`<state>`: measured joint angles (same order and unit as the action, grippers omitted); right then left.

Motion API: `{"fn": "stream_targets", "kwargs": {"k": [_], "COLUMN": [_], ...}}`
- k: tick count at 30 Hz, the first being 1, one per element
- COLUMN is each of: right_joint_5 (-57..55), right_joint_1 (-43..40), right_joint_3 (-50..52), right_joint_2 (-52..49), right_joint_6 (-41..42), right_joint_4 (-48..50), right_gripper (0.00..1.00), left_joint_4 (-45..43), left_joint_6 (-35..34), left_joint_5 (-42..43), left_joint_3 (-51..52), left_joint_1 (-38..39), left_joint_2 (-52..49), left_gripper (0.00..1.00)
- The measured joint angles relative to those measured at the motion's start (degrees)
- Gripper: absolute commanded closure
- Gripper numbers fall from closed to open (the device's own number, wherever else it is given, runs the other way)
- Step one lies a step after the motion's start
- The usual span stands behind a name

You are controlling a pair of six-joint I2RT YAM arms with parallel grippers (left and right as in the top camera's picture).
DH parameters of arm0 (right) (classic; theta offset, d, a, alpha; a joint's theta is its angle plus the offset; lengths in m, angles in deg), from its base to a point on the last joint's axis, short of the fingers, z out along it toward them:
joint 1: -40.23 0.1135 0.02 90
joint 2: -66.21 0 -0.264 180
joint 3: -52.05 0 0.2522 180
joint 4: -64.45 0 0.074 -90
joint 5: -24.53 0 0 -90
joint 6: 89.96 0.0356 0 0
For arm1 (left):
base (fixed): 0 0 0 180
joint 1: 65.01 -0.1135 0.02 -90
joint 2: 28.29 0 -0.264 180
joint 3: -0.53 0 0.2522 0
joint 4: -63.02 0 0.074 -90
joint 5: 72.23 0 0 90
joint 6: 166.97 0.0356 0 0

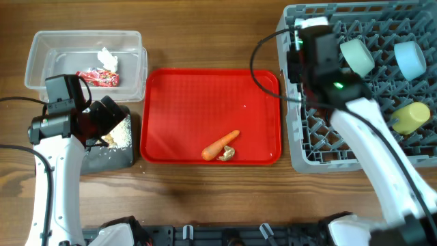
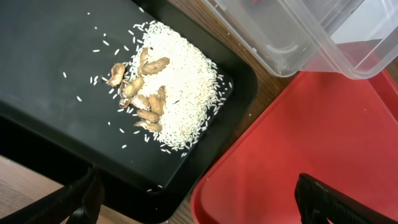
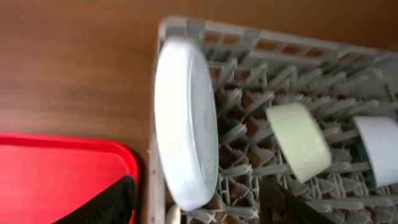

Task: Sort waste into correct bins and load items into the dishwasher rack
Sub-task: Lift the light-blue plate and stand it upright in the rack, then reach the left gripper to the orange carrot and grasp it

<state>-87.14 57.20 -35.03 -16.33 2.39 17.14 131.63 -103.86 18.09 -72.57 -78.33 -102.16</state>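
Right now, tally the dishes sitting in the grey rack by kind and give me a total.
In the rack:
Plate: 1
Bowls: 2
Yellow cup: 1
Total: 4 that can be made out

surface: brown wooden table (image 1: 205, 198), grain running left to right | landmark: red tray (image 1: 205, 96) lying flat on it | bare wood: wide above and below the red tray, thin strip at its right | light: even, soft, faint shadows only
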Motion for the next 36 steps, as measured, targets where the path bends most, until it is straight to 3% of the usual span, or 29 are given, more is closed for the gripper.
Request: {"fn": "stream_targets", "kwargs": {"k": [3,7,9,14,23,32,36], "right_joint_5": [1.6,4.2,9.3,25.8,33.3,33.5,33.7], "right_joint_1": [-1.3,-8.0,-13.3,-25.3,-29.3,-29.3,-29.3], "right_joint_3": [0.0,-0.1,0.0,-0.1,-0.1,-0.1,-0.1], "right_joint_2": [6.2,9.4,9.4,8.4,5.9,5.6,5.6], "right_joint_6": [1.0,5.9,7.5,8.1,7.6,7.6,7.6], "right_joint_4": [-3.5,-9.7,-12.8,-20.8,-26.6,-26.5,-26.5], "right_gripper": [0.22,0.19,0.11,0.03,0.03,0.03,0.02], "left_joint_4": [0.0,-0.8,-1.4,-6.2,-15.4,-16.7,-16.7], "left_joint_6": [0.0,0.0,0.0,3.1,15.6,19.4,19.4], "left_joint_5": [0.7,2.9,3.3,3.8,4.4,4.5,4.5], "left_joint_3": [0.0,0.0,0.0,0.0,0.0,0.0,0.0], "left_joint_1": [0.0,0.0,0.7,11.0,39.1,49.1,49.2], "left_joint_2": [0.0,0.0,0.0,0.0,-9.2,-22.0,-26.0], "left_gripper": [0.0,0.01,0.02,0.04,0.05,0.07,0.16]}}
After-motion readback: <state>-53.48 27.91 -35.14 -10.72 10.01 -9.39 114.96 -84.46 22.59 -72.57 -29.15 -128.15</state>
